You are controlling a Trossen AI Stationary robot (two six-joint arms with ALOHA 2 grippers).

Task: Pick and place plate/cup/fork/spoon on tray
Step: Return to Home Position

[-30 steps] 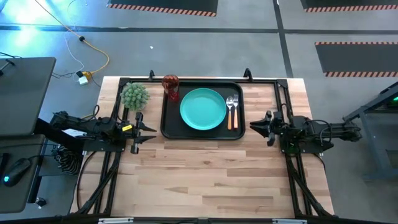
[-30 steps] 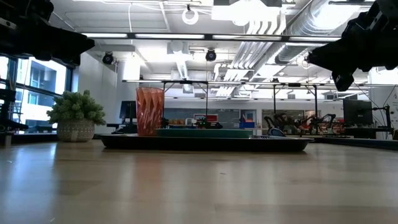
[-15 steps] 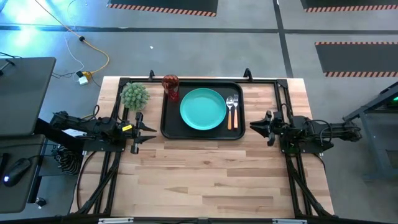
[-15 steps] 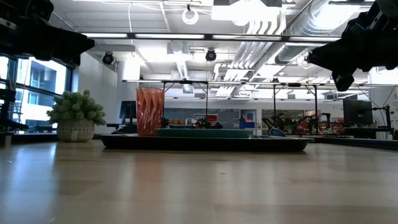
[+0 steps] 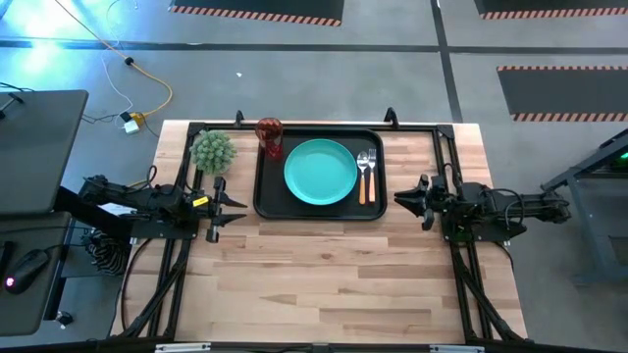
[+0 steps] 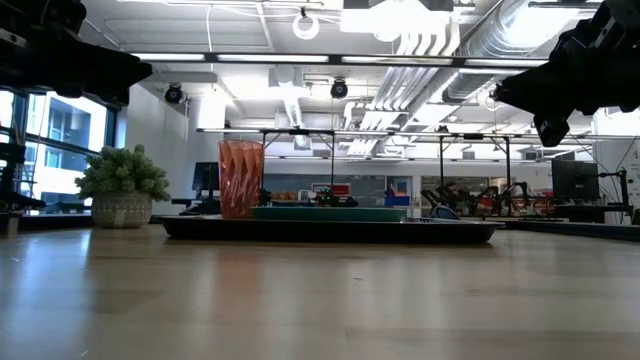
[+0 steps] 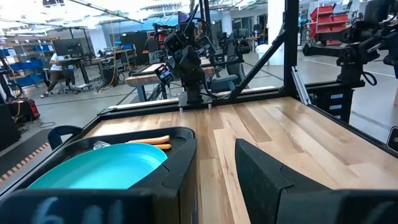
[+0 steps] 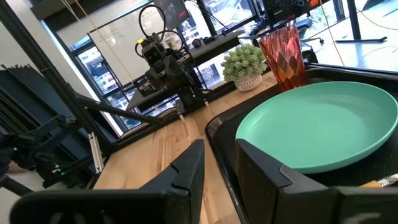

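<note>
A large black rectangular tray (image 5: 319, 208) with a raised rim sits at the far middle of the pale wooden worktop (image 5: 334, 275). On it lie a round teal plate (image 5: 320, 172), a translucent red-brown cup (image 5: 269, 132) at its far left corner, and to the right of the plate a silver-tined fork (image 5: 363, 172) beside an orange-handled spoon (image 5: 371, 175). A spiky green potted plant (image 5: 213, 151) stands just left of the tray. The left gripper (image 5: 228, 206) and right gripper (image 5: 402, 197) hover on either side of the tray, jaws parted around nothing.

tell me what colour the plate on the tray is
The plate is teal, a plain turquoise with no pattern; the high view shows it best.
</note>
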